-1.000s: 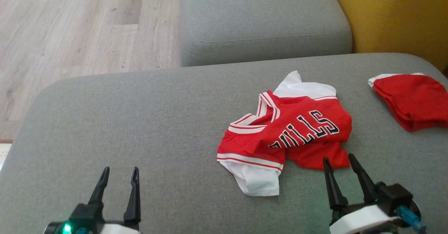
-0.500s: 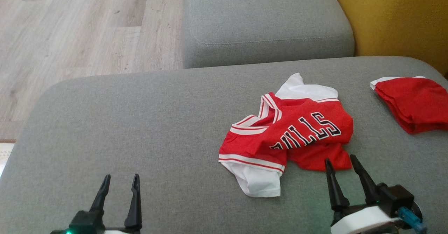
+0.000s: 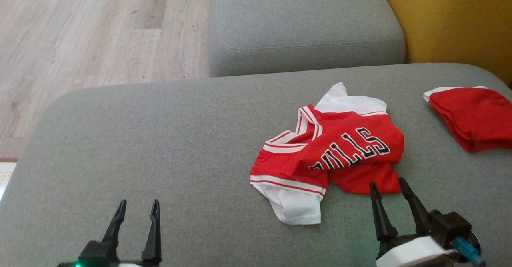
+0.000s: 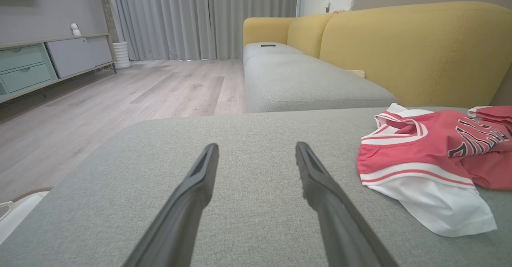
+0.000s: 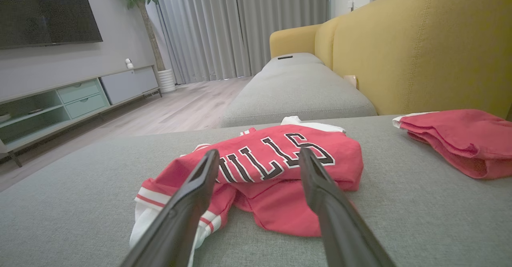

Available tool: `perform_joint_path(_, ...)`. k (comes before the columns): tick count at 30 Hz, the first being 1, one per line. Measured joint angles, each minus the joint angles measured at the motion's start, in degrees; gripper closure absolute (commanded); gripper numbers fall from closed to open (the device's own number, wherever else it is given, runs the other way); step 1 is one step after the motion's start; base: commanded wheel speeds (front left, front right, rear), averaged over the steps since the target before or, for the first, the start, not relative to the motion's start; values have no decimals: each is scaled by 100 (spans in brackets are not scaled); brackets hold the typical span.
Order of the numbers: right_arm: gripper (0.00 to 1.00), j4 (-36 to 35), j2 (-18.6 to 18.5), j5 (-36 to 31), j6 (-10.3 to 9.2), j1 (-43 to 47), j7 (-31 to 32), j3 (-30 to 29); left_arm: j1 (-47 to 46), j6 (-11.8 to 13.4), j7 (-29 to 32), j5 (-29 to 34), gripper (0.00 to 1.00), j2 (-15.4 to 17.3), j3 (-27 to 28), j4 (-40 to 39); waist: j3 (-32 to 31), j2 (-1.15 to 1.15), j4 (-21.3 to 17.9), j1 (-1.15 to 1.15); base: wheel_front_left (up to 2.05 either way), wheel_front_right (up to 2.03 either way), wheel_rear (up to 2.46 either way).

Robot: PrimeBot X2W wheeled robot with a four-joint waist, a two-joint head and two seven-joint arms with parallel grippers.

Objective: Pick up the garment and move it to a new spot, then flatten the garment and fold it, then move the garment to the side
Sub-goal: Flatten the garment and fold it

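Right wrist view: television (image 5: 44,11) far beyond crumpled garment (image 5: 260,139)

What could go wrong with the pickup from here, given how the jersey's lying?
1. The jersey lies crumpled in overlapping layers. The open right gripper, near its red lower edge, may pinch only one layer and lift it tangled.
2. A second red garment lies folded close on the right, and dragging that way could disturb it.
3. The open left gripper sits far off over bare cushion, so a two-handed flatten needs a long reach.
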Motion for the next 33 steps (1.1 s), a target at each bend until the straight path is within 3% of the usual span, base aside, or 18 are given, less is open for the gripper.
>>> perform_joint_path(20, 0, -71, -11, -18, 0, 4, 0, 49, -124, -202, 1, 101, 0, -57, -125, 180, 217, 0, -71, 0, 0, 0, 0)
perform_joint_path(33, 0, -242, -168, -107, 0, -361, 0, 244, -2035, -504, -1, -38, 0, -101, -1201, 1236, 988, 0, -315, 0, 0, 0, 0)
